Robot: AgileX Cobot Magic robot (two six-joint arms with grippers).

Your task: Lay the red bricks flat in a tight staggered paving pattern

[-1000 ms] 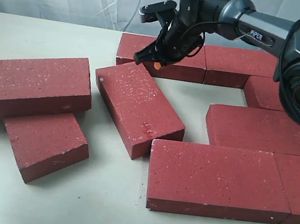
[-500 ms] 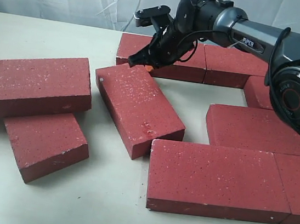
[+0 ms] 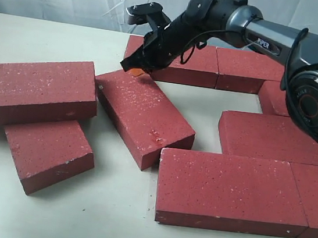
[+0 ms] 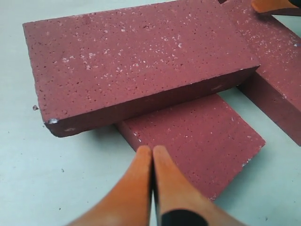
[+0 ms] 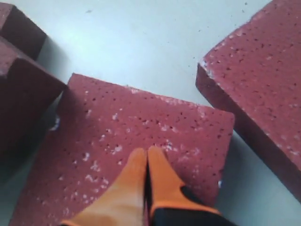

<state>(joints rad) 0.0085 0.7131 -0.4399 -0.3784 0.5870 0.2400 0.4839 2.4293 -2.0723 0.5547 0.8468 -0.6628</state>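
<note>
Several red bricks lie on the pale table. One angled brick [image 3: 144, 117] [image 5: 141, 127] sits loose in the middle. My right gripper [image 3: 135, 69] [image 5: 147, 151] is shut, with nothing between its fingers. Its orange tips press on the far end of that brick's top face. To the left, a long brick [image 3: 33, 91] [image 4: 141, 56] rests partly on a lower brick [image 3: 49, 151] [image 4: 197, 141]. My left gripper [image 4: 152, 149] is shut and empty, tips high above the table. It does not show in the exterior view.
Two bricks [image 3: 213, 64] form a back row. More flat bricks [image 3: 231, 190] fill the right and front, around a bare gap of table [image 3: 207, 108]. The right arm [image 3: 264, 33] spans over the back row. White cloth hangs behind.
My right gripper has swung left from above the back row onto the angled brick's far end. That end has shifted slightly to the left.
</note>
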